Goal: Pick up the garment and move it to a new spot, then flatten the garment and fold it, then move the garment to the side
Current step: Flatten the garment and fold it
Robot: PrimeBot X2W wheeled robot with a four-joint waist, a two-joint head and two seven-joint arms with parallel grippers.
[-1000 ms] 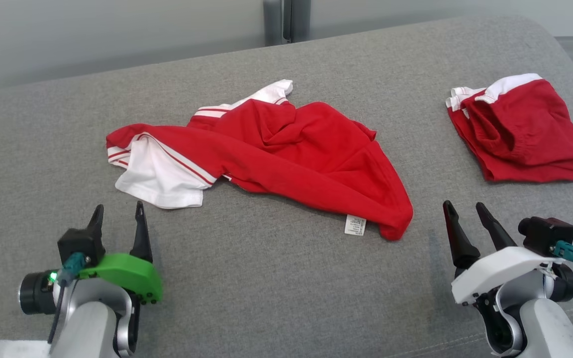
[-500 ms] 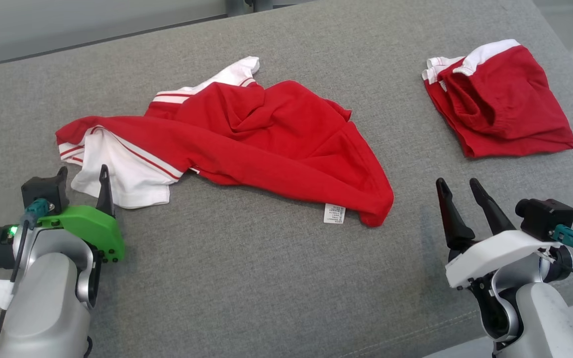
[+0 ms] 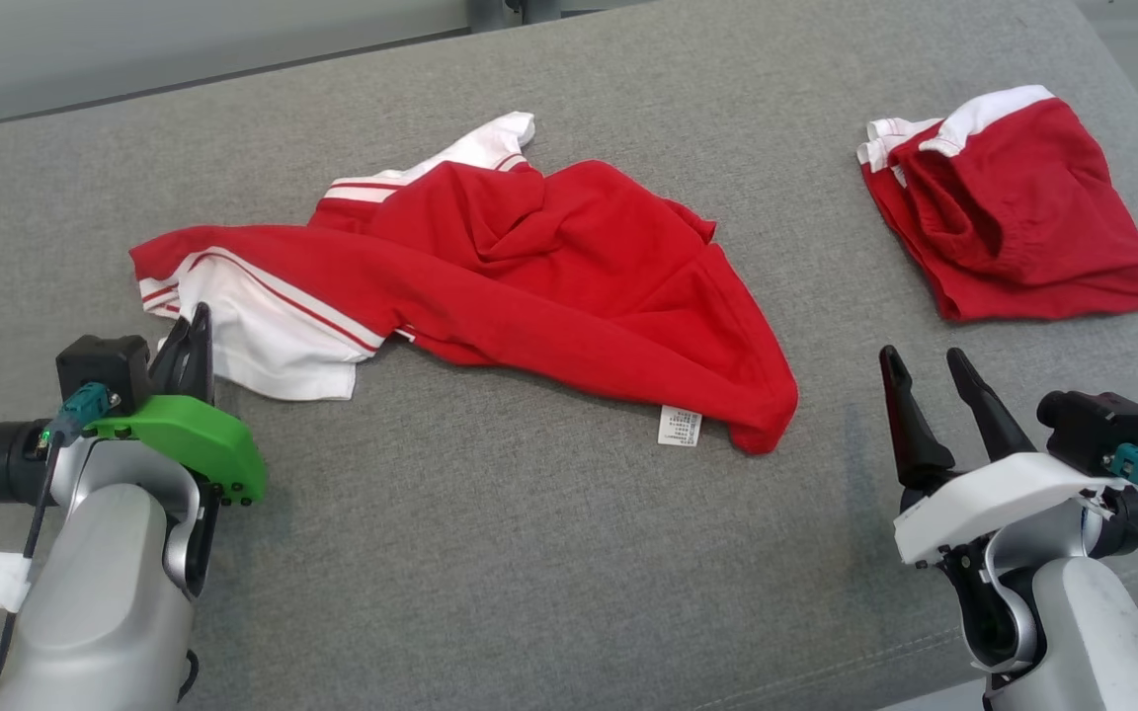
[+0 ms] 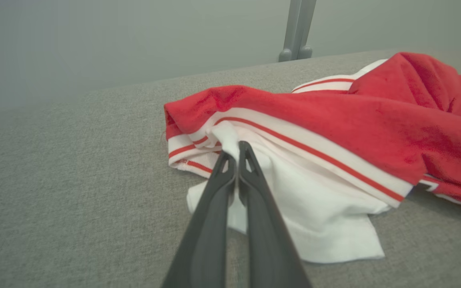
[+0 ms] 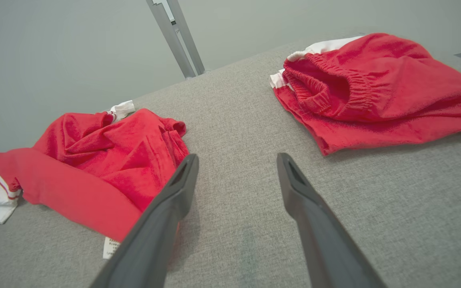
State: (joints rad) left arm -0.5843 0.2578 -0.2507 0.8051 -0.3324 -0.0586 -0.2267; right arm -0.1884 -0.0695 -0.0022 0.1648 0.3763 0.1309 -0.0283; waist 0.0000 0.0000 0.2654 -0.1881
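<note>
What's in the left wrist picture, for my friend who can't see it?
The left jaws, shut, pinch the white sleeve of a crumpled red shirt lying on a grey surface. A grey wall stands behind.

bright, even, diffuse light. the garment (image 3: pixel 569 286) throws a thin soft shadow toward 6 o'clock. wrist views bow at the edges; the left gripper (image 4: pixel 236 150) blurs at 6 o'clock.

Green-cased left gripper (image 3: pixel 200 316) lowered on a bent silver forearm, long dark fingers (image 4: pixel 250 188) pressed together, white-cased right gripper (image 3: pixel 921 355) held level, fingers (image 5: pixel 294 188) spread apart, pointed forward.
</note>
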